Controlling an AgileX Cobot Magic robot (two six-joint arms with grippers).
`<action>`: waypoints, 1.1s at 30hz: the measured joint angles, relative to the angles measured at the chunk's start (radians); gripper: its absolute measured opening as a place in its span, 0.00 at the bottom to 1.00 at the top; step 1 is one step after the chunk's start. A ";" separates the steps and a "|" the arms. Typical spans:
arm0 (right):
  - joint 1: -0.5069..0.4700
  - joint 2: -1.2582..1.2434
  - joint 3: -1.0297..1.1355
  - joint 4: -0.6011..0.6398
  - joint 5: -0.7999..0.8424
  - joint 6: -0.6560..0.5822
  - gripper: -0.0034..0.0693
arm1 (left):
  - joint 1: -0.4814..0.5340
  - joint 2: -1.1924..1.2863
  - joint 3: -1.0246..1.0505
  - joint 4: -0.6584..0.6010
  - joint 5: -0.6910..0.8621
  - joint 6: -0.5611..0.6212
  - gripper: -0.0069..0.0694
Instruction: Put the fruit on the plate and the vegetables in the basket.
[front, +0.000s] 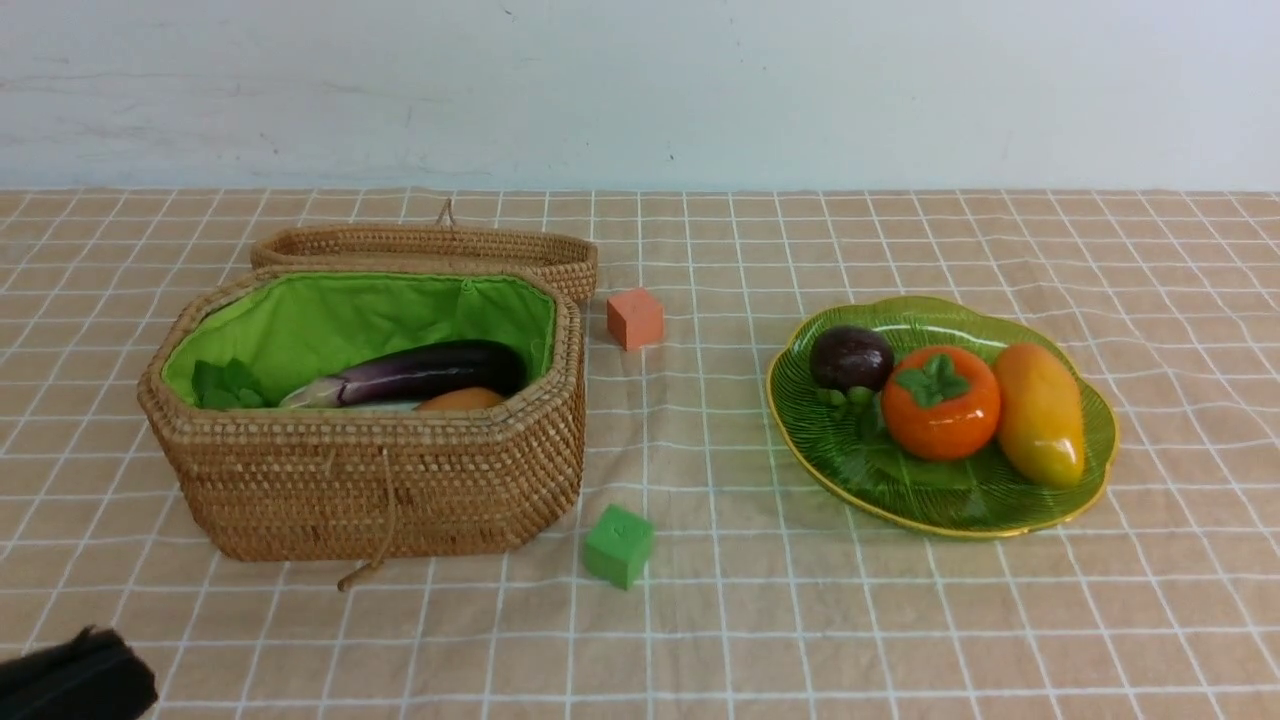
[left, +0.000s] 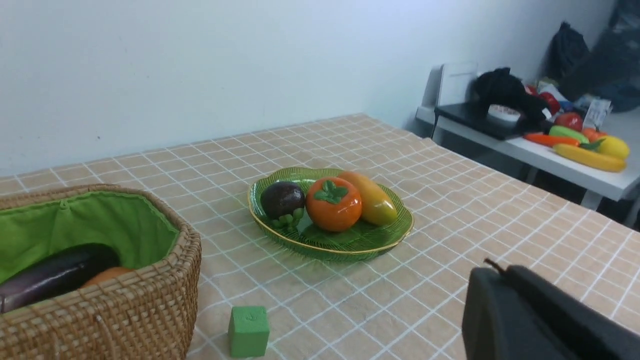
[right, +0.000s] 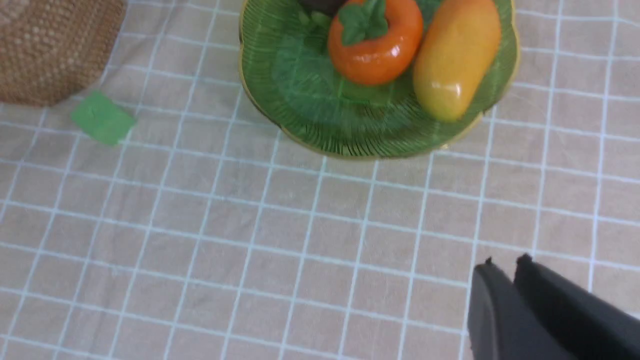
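Note:
On the green plate (front: 880, 480) at the right lie the purple mangosteen (front: 850, 357), the orange persimmon (front: 940, 402) and the yellow mango (front: 1040, 412). The wicker basket (front: 380, 480) at the left holds the dark eggplant (front: 430, 370), the brown-orange potato (front: 460, 400) and the radish's green leaves (front: 225, 385). My left gripper (left: 497, 270) is shut and empty, high over the cloth near the front left corner (front: 75, 675). My right gripper (right: 502, 262) is shut with nothing in it, hovering over bare cloth, apart from the plate (right: 300, 100). It does not show in the front view.
An orange cube (front: 635, 318) sits behind the basket's right end and a green cube (front: 618, 545) in front of it. The basket's lid (front: 430, 245) lies open behind it. A side table with other toys (left: 575, 145) stands beyond the cloth's edge.

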 joint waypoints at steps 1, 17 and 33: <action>0.000 -0.013 0.018 -0.002 0.000 0.006 0.07 | 0.000 -0.004 0.007 0.000 -0.005 -0.001 0.07; 0.055 -0.559 0.582 -0.033 -0.473 0.161 0.05 | 0.000 -0.058 0.360 -0.001 -0.081 -0.008 0.07; 0.079 -0.634 0.832 -0.157 -0.634 0.202 0.03 | 0.000 -0.058 0.387 -0.001 -0.043 -0.010 0.07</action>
